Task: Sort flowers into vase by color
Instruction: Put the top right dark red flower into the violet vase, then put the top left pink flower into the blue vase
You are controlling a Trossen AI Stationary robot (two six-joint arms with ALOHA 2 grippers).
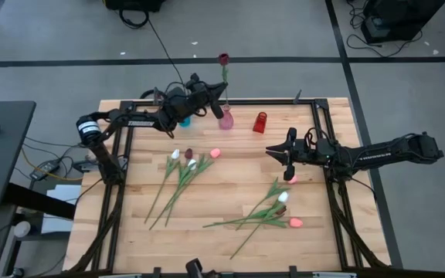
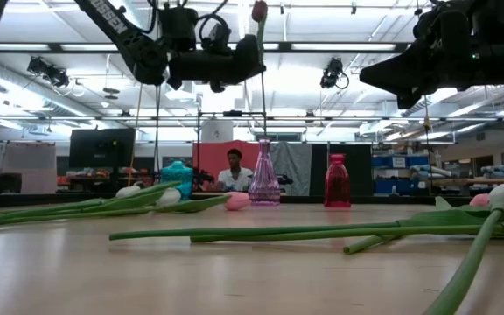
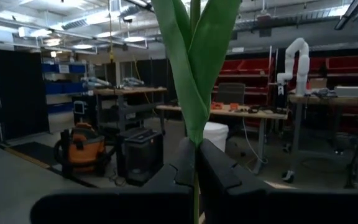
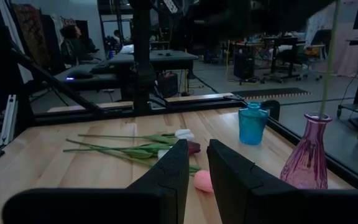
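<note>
My left gripper [image 1: 217,99] is over the table's far edge, shut on a dark maroon tulip [image 1: 223,59] that stands upright above the pink-purple glass vase [image 1: 226,119]. Its thin stem [image 4: 334,56] runs down to the vase's mouth [image 4: 319,116]. My right gripper [image 1: 273,150] hovers over the table's right half, slightly open and holding nothing. Several tulips lie flat in a left bunch [image 1: 180,174], with white, maroon and pink heads. A right bunch [image 1: 269,210] has pink and white heads. My left gripper pinches the maroon tulip's stem [image 3: 196,186] between its two fingers, just below the green leaves [image 3: 197,68]. The fingers lie level, across the stem, coming from the table's left. The tulip stands upright, head [image 2: 259,10] above the fingers, lower stem reaching down into the vase's neck [image 2: 263,144].
A blue vase [image 1: 184,120] stands left of the pink-purple one and a red vase [image 1: 260,122] right of it, all along the far edge. A pink tulip head [image 1: 292,179] lies just below my right gripper. Bare wood lies between the two bunches.
</note>
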